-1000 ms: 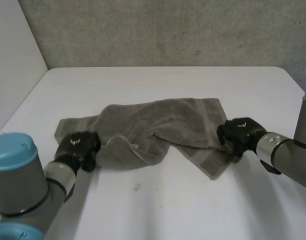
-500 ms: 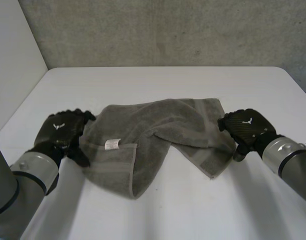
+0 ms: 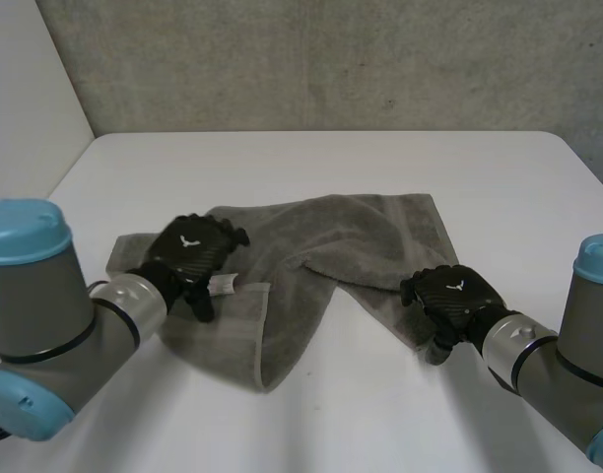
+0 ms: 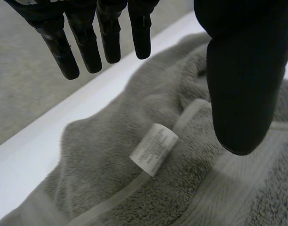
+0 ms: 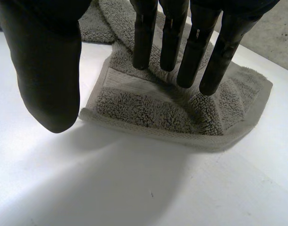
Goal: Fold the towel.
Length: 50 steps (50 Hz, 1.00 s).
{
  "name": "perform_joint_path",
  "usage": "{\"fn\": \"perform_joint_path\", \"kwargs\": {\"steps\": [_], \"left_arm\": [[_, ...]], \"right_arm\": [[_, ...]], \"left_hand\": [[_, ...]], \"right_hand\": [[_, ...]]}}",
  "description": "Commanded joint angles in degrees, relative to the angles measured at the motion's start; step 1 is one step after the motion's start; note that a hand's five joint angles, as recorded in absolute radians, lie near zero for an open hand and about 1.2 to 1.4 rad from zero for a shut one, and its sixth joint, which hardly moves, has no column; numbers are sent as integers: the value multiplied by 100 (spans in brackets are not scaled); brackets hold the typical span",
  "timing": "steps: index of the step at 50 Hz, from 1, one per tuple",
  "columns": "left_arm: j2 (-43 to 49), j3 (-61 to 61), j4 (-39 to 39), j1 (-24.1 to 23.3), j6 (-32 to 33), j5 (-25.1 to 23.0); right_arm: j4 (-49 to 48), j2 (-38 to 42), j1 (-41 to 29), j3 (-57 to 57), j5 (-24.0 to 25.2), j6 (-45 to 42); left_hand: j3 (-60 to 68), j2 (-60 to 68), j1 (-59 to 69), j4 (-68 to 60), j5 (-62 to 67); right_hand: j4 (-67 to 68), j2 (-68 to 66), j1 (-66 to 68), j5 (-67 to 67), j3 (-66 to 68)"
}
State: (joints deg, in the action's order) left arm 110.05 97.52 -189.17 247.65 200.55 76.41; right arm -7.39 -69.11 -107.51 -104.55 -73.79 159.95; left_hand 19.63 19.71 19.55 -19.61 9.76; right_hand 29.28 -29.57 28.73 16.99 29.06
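A grey towel (image 3: 351, 236) lies crumpled and partly folded over itself across the middle of the white table (image 3: 331, 414). A white label (image 3: 223, 286) shows on its folded left flap. My left hand (image 3: 193, 251) hovers open over that flap; in the left wrist view its straight fingers (image 4: 87, 47) and thumb stand above the towel (image 4: 101, 165) and the label (image 4: 153, 148). My right hand (image 3: 447, 296) is at the towel's near right corner. In the right wrist view its fingers (image 5: 172, 37) reach straight over the corner (image 5: 148, 110), with the thumb above bare table, holding nothing.
A grey wall (image 3: 331, 59) rises behind the table and a white panel (image 3: 26, 108) stands along its left side. Bare tabletop (image 3: 311, 158) lies beyond the towel and in front of it.
The left hand let go of the towel's left edge, opened and moved right over the folded flap. The right hand slid nearer and leftwards to the towel's near right corner.
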Motion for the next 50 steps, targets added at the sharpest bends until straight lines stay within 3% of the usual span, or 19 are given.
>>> {"fn": "perform_joint_path", "kwargs": {"steps": [1, 9, 14, 21, 31, 47, 50], "left_arm": [[613, -513, 301, -15, 415, -459], [1079, -989, 583, -24, 722, -742], [1317, -1121, 679, -24, 1259, -733], [1554, -1156, 671, -24, 1970, -671], [1353, -1060, 653, -50, 1953, -645], [95, 13, 398, 55, 1724, -434], [-54, 258, 389, 107, 1707, -285]], "right_arm": [[-34, 12, 2, -30, -13, -7], [-113, 12, 11, -92, -22, -16], [-148, 21, 11, -101, -22, -16], [-140, 73, 2, -92, -22, -112], [-148, 100, 11, -92, -22, -236], [-131, 276, 2, 22, -13, -148], [-131, 311, -7, 49, -13, -113]], "left_hand": [[370, 362, 378, -372, 357], [488, 481, 496, -490, 475], [606, 598, 614, -608, 593], [2653, 2645, 2661, -2655, 2640], [4356, 4349, 4364, -4358, 4343], [4374, 4366, 4382, -4376, 4361], [4957, 4950, 4965, -4959, 4944]], "right_hand": [[-272, 300, -216, -42, -250], [-288, 317, -233, -59, -266], [-288, 317, -233, -59, -266], [-288, 317, -233, -59, -266], [-289, 317, -233, -59, -267], [-658, 687, -603, -429, -636], [-726, 754, -670, -496, -704]]}}
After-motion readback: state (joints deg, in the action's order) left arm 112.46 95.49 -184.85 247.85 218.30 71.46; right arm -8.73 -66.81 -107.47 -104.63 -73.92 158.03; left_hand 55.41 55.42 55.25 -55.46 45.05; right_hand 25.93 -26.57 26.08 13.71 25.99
